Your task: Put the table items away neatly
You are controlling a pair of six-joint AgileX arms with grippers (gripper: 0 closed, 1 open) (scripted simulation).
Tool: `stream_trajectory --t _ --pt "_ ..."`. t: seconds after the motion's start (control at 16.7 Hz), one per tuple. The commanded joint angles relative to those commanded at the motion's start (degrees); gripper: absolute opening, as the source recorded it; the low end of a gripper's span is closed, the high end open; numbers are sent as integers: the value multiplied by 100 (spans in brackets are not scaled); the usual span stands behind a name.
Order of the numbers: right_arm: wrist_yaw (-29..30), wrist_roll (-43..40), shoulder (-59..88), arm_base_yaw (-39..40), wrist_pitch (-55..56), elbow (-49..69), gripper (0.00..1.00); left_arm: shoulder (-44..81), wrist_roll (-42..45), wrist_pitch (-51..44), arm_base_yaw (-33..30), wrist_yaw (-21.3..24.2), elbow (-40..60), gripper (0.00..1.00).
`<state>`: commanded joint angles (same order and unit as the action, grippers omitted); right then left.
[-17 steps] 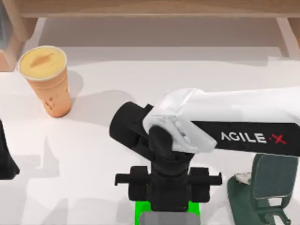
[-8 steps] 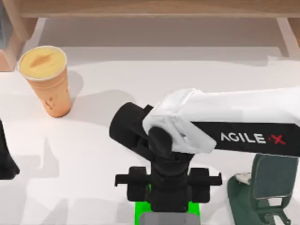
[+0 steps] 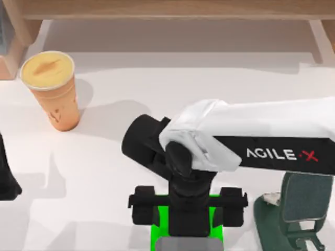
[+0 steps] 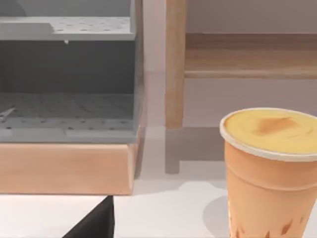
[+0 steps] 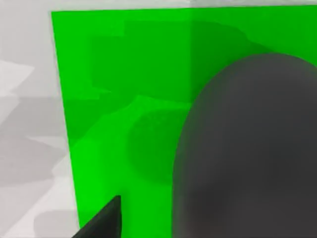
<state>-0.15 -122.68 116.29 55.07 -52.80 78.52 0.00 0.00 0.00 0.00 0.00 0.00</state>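
My right gripper (image 3: 187, 208) hangs low over the bright green pad (image 3: 159, 230) at the table's (image 3: 94, 178) front middle, its jaws spread wide. In the right wrist view the dark grey mouse (image 5: 247, 148) rests on the green pad (image 5: 119, 99), with one dark fingertip (image 5: 103, 222) standing apart from its side. The orange cup with a yellow lid (image 3: 52, 89) stands upright at the back left, and the left wrist view shows this cup (image 4: 270, 168) close by. My left gripper (image 3: 5, 178) is parked at the left edge.
A dark green stand (image 3: 298, 214) sits at the front right, just under my right arm. A wooden frame (image 3: 157, 8) runs along the back. In the left wrist view a grey shelf unit on a wooden base (image 4: 69, 99) stands behind the cup.
The right gripper's fingers have spread outward over the green pad, letting go of the mouse. The cup and left arm have not moved.
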Motion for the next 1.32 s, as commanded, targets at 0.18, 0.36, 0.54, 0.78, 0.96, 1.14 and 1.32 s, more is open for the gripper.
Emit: stream_trajectory --t 0.18,0.36,0.54,0.78,0.96,1.14,1.32 --pt "0 0 -4 -8 -1 1 100 0 0 0 0 0 0 100" --pt "12 174 -42 -126 -6 104 100 0 0 0 0 0 0 100" --pt "59 861 -104 -603 -12 308 100 0 0 0 0 0 0 100" --pt "133 2364 -149 -1601 -50 544 100 0 0 0 0 0 0 100" --pt "171 3708 -214 -2491 -95 619 100 0 0 0 0 0 0 100" --pt "168 5093 -333 -3412 -169 554 100 0 0 0 0 0 0 100" --pt "123 6380 -502 -4257 -256 352 100 0 0 0 0 0 0 100"
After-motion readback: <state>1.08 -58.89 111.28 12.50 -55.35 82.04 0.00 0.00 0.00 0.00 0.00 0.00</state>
